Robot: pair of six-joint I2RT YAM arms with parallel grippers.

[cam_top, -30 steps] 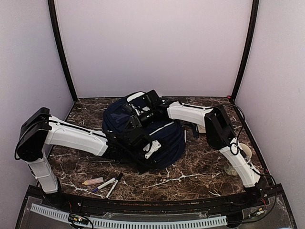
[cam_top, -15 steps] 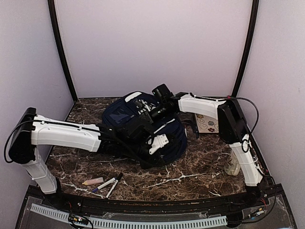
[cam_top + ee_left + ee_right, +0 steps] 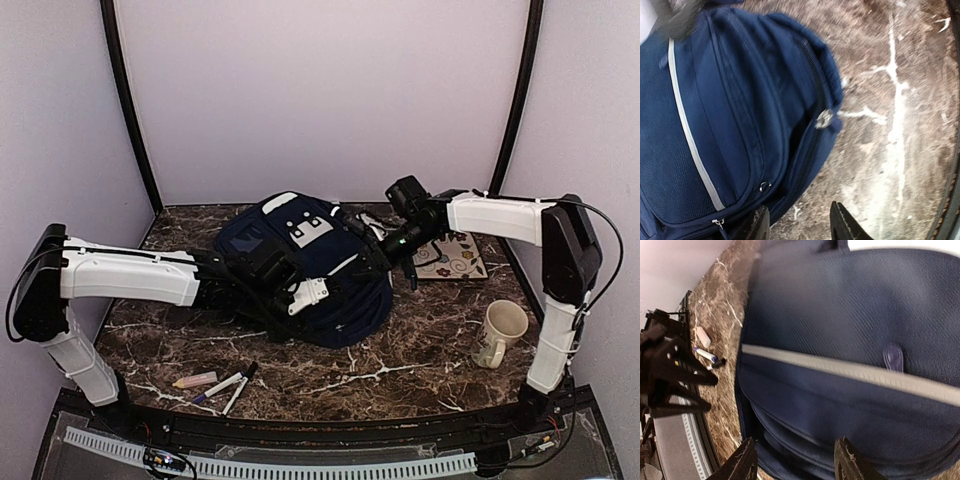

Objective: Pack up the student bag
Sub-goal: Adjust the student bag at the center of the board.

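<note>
While nothing grips it, the student bag [image 3: 345, 300] lies centred on the counter [image 3: 430, 350], near its back edge.
Left jaws and right jaws stand part open beside it, empty.

No text, number or brand can be read in any view. The white patches [image 3: 312, 229] on the student bag [image 3: 345, 305] are too small to tell whether they carry writing. The same is true for the markers [image 3: 222, 385] lying on the worktop [image 3: 420, 350].
</note>
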